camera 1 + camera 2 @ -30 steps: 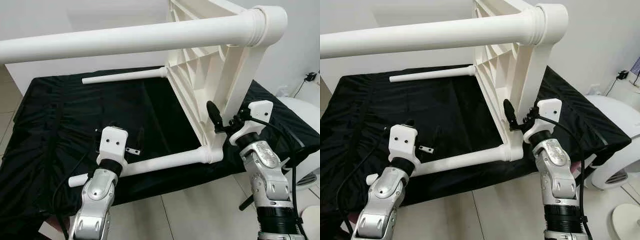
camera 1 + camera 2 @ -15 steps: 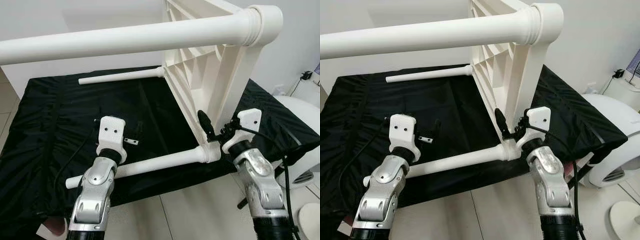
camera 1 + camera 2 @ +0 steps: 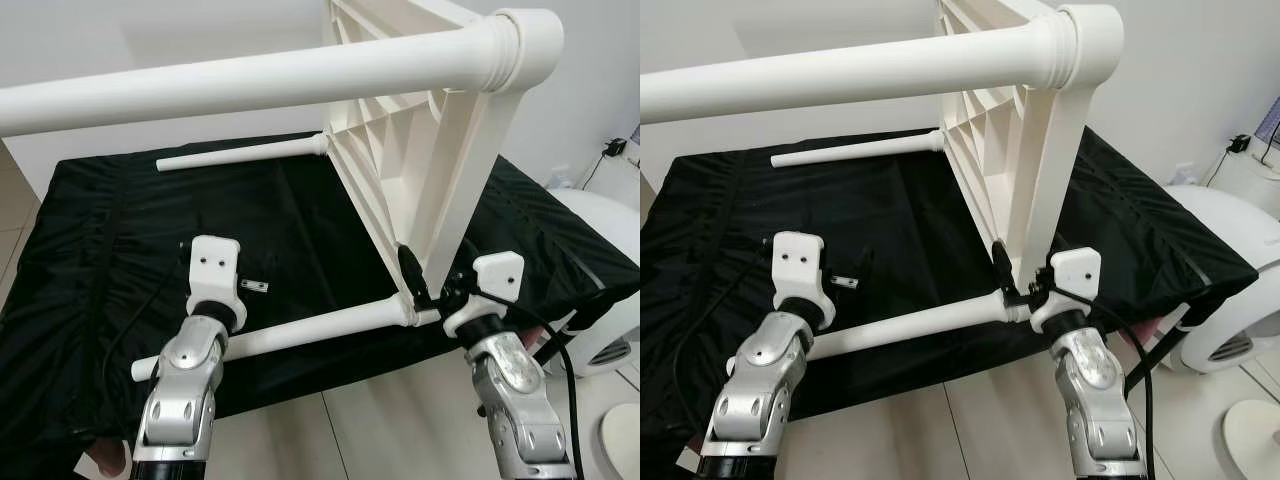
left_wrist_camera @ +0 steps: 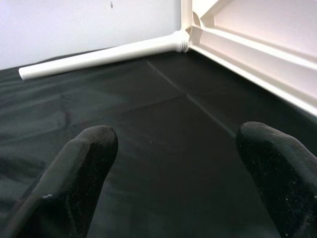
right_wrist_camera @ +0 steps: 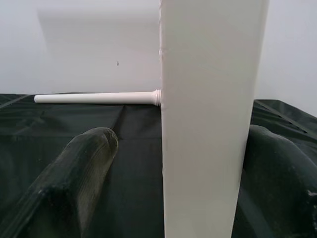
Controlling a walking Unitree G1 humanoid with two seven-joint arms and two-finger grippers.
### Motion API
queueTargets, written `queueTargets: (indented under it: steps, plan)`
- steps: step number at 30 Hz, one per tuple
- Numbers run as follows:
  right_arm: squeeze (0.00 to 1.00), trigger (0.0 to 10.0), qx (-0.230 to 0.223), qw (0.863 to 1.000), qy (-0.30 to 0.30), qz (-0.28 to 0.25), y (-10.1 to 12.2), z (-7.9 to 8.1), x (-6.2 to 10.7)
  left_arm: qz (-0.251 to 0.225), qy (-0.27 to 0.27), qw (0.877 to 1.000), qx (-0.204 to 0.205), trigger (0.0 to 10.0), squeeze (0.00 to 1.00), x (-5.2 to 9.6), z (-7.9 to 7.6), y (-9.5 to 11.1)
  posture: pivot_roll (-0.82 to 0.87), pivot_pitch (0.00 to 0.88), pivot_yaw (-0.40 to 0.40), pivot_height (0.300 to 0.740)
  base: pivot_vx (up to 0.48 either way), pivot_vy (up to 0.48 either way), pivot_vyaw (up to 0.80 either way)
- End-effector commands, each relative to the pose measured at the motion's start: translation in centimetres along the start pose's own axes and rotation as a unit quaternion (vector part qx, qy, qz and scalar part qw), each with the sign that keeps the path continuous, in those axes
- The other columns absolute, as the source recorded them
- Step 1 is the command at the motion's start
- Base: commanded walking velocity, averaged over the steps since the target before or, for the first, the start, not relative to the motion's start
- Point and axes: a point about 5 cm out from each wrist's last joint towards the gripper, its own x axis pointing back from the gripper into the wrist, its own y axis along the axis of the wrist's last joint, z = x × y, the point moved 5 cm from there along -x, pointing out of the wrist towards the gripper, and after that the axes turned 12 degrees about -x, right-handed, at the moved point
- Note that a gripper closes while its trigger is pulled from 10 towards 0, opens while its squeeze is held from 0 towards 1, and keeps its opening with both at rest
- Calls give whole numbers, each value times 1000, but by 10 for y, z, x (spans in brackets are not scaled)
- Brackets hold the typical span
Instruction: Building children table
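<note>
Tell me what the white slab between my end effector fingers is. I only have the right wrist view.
Observer: It's the white tabletop, standing on edge on the black cloth. The right end effector straddles its near edge, close to the bottom corner.
Operator: Legs on?
Observer: Three show, attached at corners: an upper leg reaching toward the robot's left, plus a near lower leg and a far lower leg low along the cloth.
Operator: Left arm?
Observer: The left end effector hovers over the cloth just beyond the near lower leg, open, holding nothing.
</note>
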Motion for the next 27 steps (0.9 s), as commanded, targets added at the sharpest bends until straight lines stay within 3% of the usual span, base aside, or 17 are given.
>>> queueTargets:
  steps: [1,10,11,12,13,14,16,20,21,27]
  plan:
    - [0,10000,3,1000,10,0,0,5,3,5,31,999,-10,10000,0,3,6,0,-94,68,42,740,0,0,0]
    - [0,10000,-2,1000,11,3,-2,11,8,0,30,999,-12,10000,0,11,8,1,-82,66,42,740,0,0,0]
    - [35,10000,-6,1000,15,5,-3,14,9,-12,27,999,-17,10000,259,14,9,3,-82,63,42,740,0,0,0]
    - [420,10000,-11,1000,19,6,-4,16,11,-23,24,999,-20,10000,529,17,9,4,-84,62,41,740,0,0,0]
    - [420,10000,-11,1000,19,6,-4,16,11,-23,24,999,-20,10000,529,17,9,4,-84,62,41,740,0,0,0]
    - [1000,10000,-16,1000,21,5,-4,18,12,-29,17,999,-13,10000,1000,21,8,4,-86,56,42,740,0,0,0]
    - [1000,10000,-18,1000,20,4,-4,19,15,-29,9,1000,0,10000,1000,25,5,0,-87,56,41,740,0,0,0]
    - [1000,10000,-13,1000,18,8,-7,19,16,-15,14,1000,-21,10000,1000,25,3,-6,-89,53,40,740,0,0,0]
    - [31,10000,-13,1000,18,11,-9,18,17,-15,16,1000,-19,10000,16,26,3,-7,-88,46,37,740,0,0,0]
    - [0,10000,-17,1000,14,20,-19,16,17,-16,47,999,-21,10000,0,27,9,-13,-84,25,33,740,0,0,0]
